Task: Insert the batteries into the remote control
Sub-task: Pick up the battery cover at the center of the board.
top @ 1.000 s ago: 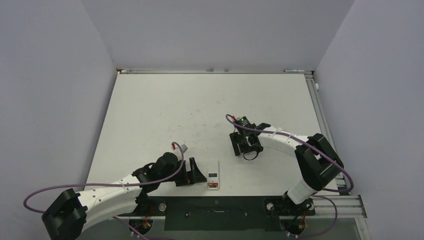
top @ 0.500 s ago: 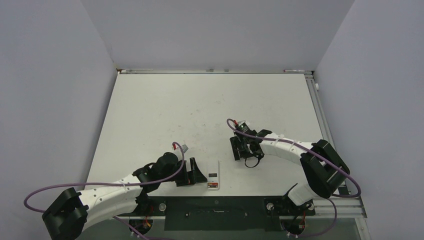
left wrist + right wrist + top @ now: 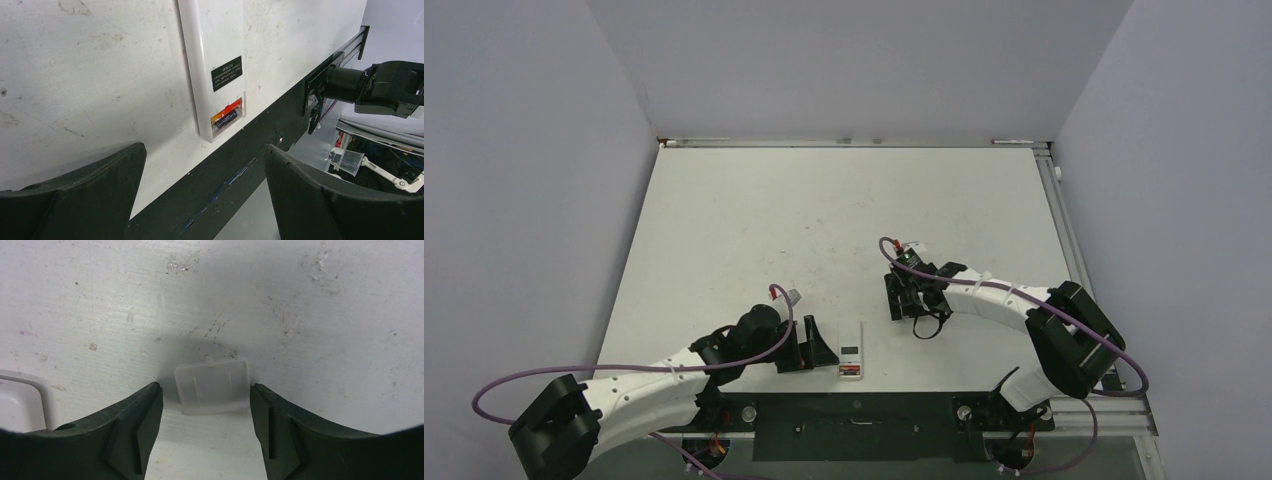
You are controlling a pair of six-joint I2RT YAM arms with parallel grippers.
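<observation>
The remote control [image 3: 851,352] lies back-up near the table's front edge, white with a black label [image 3: 226,73]. Its battery compartment is uncovered at the near end, and a dark battery [image 3: 226,118] sits in it beside a red-orange strip. My left gripper [image 3: 816,347] rests just left of the remote, open and empty [image 3: 205,150]. My right gripper [image 3: 904,297] hangs low over the table, right of the remote. It is open [image 3: 205,387] and straddles a small translucent white cover plate [image 3: 212,386]. The right fingertip [image 3: 257,390] almost touches the plate; the left one stands apart from it.
A black rail [image 3: 854,415] runs along the table's front edge, just below the remote. A corner of the remote [image 3: 17,395] shows at the left of the right wrist view. Grey walls enclose the table on three sides.
My right gripper has shifted slightly toward the front of the table and settled over the cover plate. The left arm and the remote have not moved.
</observation>
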